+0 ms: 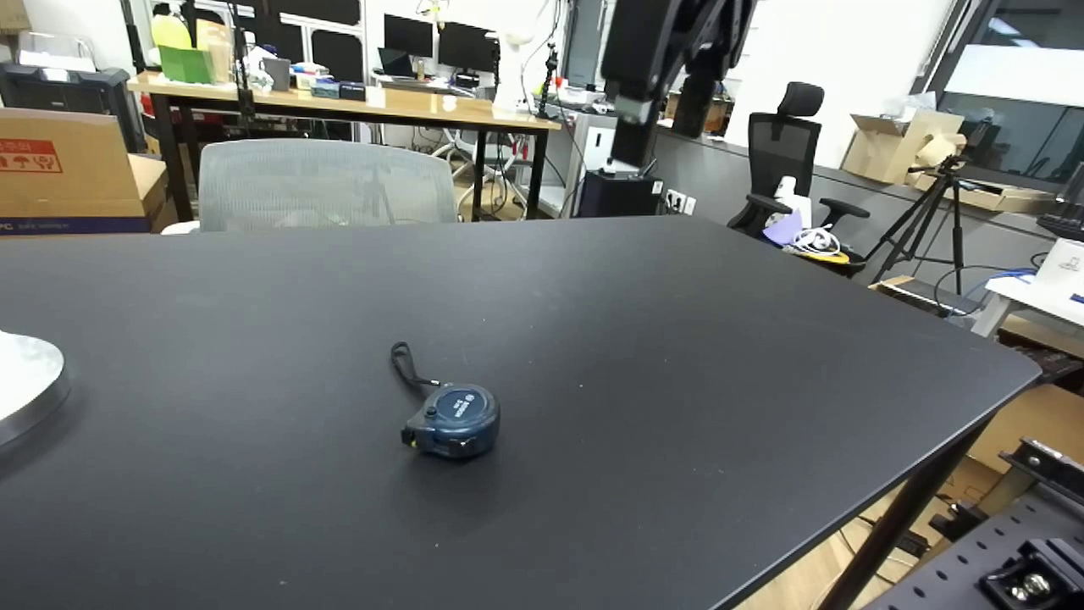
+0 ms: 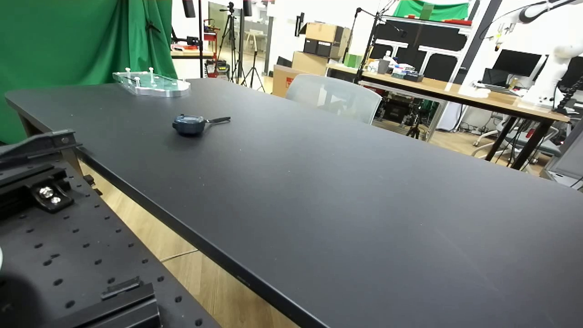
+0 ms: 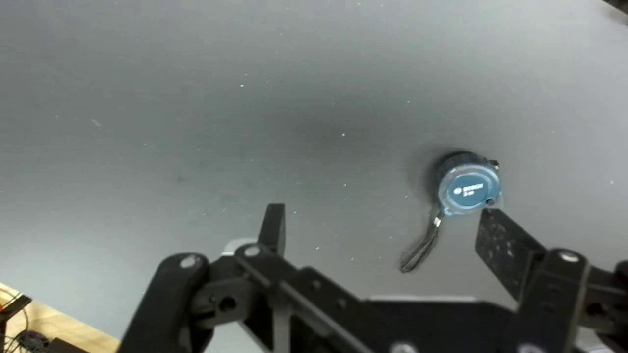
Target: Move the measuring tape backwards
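The measuring tape is a round blue-and-black case with a dark wrist loop. It lies flat on the dark table in both exterior views [image 1: 461, 415] [image 2: 189, 125]. In the wrist view the tape [image 3: 469, 189] lies beyond the right fingertip, its loop pointing down between the fingers. My gripper [image 3: 382, 208] is wide open with nothing between its fingers. In an exterior view the gripper [image 1: 665, 127] hangs high above the table, to the right of the tape and apart from it. Two dark fingertips [image 2: 217, 7] also show at the top edge in an exterior view.
The black table [image 1: 677, 356] has its edge at right. A plate with a white top [image 1: 25, 381] stands at the left edge; it looks clear with pegs in an exterior view [image 2: 152, 87]. A grey chair [image 1: 330, 182] stands behind the table. A perforated mounting plate [image 2: 86, 269] lies alongside.
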`<move>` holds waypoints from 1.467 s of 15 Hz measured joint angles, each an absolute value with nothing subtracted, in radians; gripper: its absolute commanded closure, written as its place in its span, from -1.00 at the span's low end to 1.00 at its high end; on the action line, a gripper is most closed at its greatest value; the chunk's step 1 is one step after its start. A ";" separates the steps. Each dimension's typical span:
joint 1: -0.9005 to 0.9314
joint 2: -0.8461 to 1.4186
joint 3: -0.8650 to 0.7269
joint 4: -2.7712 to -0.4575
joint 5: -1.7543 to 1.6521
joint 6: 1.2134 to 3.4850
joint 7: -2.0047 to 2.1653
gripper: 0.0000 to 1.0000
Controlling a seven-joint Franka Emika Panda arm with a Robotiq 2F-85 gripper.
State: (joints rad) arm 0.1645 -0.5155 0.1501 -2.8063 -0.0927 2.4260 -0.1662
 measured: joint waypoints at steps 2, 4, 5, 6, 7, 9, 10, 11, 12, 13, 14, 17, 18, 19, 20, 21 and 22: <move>0.205 -0.459 0.210 -2.806 -0.070 2.425 -0.096 -1.00; 0.254 -0.398 0.255 -2.806 -0.024 2.423 -0.043 -1.00; 0.279 -0.369 0.270 -2.806 0.006 2.418 -0.026 -1.00; 0.303 -0.340 0.282 -2.806 0.038 2.415 -0.013 -1.00; 0.321 -0.315 0.290 -2.806 0.063 2.416 0.000 -1.00; 0.333 -0.280 0.296 -2.803 0.079 2.418 0.015 -1.00; 0.332 -0.273 0.295 -2.801 0.080 2.418 0.017 -1.00; 0.332 -0.270 0.295 -2.799 0.079 2.418 0.014 -1.00; 0.331 -0.268 0.295 -2.799 0.074 2.420 0.014 -1.00; 0.330 -0.264 0.295 -2.799 0.070 2.425 0.012 -1.00; 0.327 -0.255 0.294 -2.799 0.064 2.437 0.011 -1.00; 0.318 -0.188 0.288 -2.793 0.062 2.512 -0.011 -1.00; 0.317 -0.154 0.284 -2.787 0.063 2.540 -0.027 -1.00; 0.317 -0.116 0.279 -2.779 0.064 2.569 -0.047 -1.00; 0.316 -0.077 0.275 -2.770 0.065 2.600 -0.070 -1.00; 0.314 -0.036 0.271 -2.761 0.066 2.632 -0.095 -1.00; 0.312 0.005 0.268 -2.751 0.066 2.667 -0.122 -1.00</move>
